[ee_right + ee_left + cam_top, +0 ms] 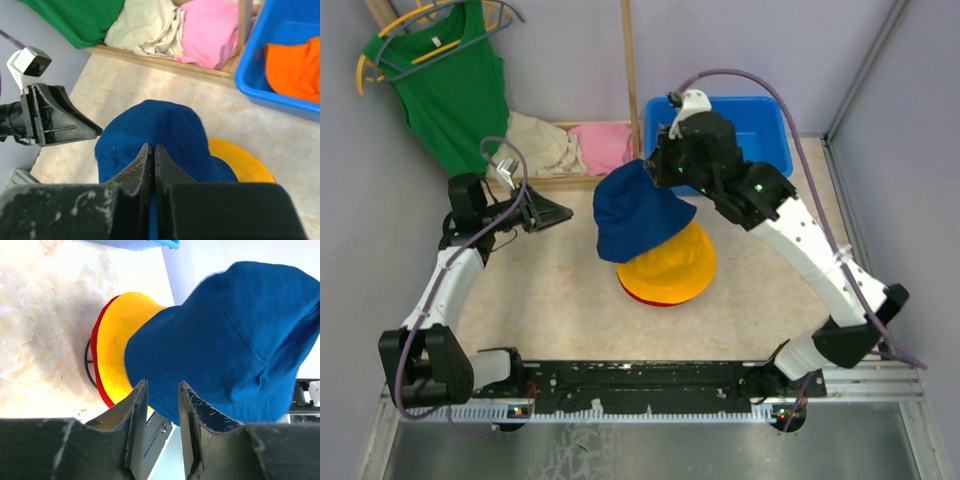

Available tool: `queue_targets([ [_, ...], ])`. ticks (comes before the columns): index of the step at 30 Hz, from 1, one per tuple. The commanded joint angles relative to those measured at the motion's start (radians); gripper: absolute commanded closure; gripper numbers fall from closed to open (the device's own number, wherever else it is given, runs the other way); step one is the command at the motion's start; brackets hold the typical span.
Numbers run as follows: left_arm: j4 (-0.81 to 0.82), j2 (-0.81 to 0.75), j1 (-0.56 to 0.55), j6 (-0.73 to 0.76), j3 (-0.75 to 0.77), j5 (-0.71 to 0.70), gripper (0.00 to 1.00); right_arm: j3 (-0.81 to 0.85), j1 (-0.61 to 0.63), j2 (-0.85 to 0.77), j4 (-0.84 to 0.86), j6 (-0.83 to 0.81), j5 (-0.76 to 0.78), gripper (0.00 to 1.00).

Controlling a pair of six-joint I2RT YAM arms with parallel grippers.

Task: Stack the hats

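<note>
My right gripper (pixel 658 172) (pixel 152 146) is shut on the crown of the navy blue hat (pixel 635 215) (pixel 150 127) and holds it lifted, tilted. The hat hangs over the left part of the yellow-orange hat (pixel 672 265) (pixel 117 340), which lies on the red hat (pixel 98 377); only the red brim's edge shows. My left gripper (pixel 565 213) (pixel 162 385) is open and empty, just left of the navy hat, its fingertips close to the brim. A bright orange cloth (pixel 295 70) lies in the blue bin (pixel 770 130).
Beige folded clothes (pixel 540 145) and pink ones (pixel 605 145) lie on a wooden shelf at the back. A green tank top (pixel 455 90) hangs at back left. A wooden post (pixel 631 60) stands beside the bin. Grey walls close both sides.
</note>
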Motion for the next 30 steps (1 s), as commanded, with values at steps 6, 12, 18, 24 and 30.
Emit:
queue_targets([
  [6, -0.071, -0.105, 0.006, -0.016, -0.041, -0.082, 0.63, -0.243, -0.012, -0.290, 0.129, 0.002, 0.066, 1.00],
  [12, 0.049, -0.148, 0.006, -0.128, -0.103, -0.095, 0.63, -0.346, -0.011, -0.332, 0.108, -0.006, 0.046, 1.00],
  [18, 0.026, -0.143, -0.007, -0.120, -0.095, -0.102, 0.62, -0.462, -0.012, -0.353, 0.151, -0.039, 0.069, 1.00],
  [24, 0.036, -0.102, -0.053, -0.148, -0.119, -0.113, 0.56, -0.504, -0.029, -0.386, 0.138, -0.070, 0.115, 1.00],
  [30, 0.114, -0.026, -0.107, -0.232, -0.124, -0.121, 0.51, -0.618, -0.038, -0.463, 0.104, -0.028, 0.113, 1.00],
])
